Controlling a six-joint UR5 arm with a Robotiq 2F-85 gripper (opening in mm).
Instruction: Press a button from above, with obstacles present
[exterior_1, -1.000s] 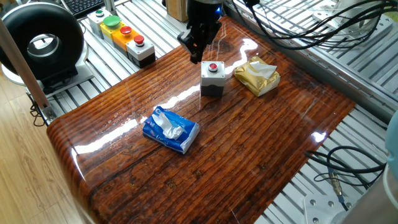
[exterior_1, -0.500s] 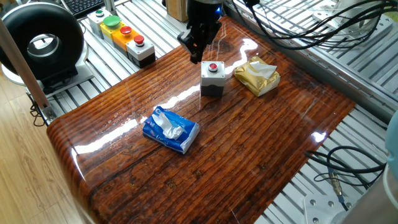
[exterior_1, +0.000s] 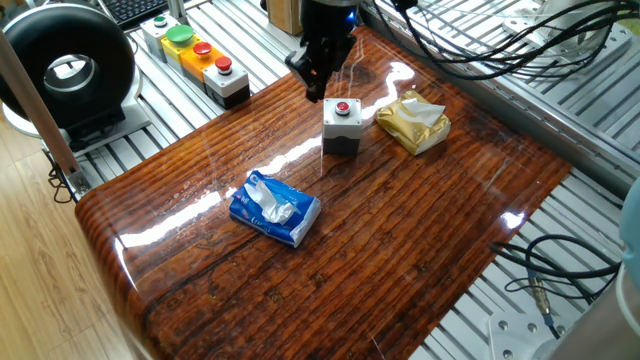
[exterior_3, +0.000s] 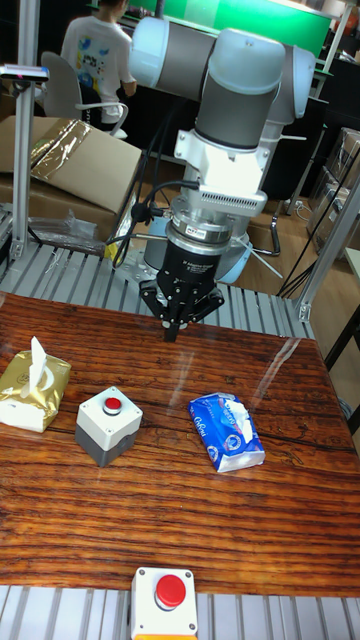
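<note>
Fixed view: small grey box with red button (exterior_1: 342, 125) is sited mid-bench, gold foil packet (exterior_1: 412, 122) just right. Black gripper (exterior_1: 318, 88) is held beyond it; fingers are nearly closed. Off-centre descent risks hitting the housing.

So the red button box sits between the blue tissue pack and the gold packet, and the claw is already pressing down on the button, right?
Not quite. The gripper hangs apart from the button box, not touching the red button; the tall fixed view shows that. The box does sit between the tissue pack and the gold packet.
</note>
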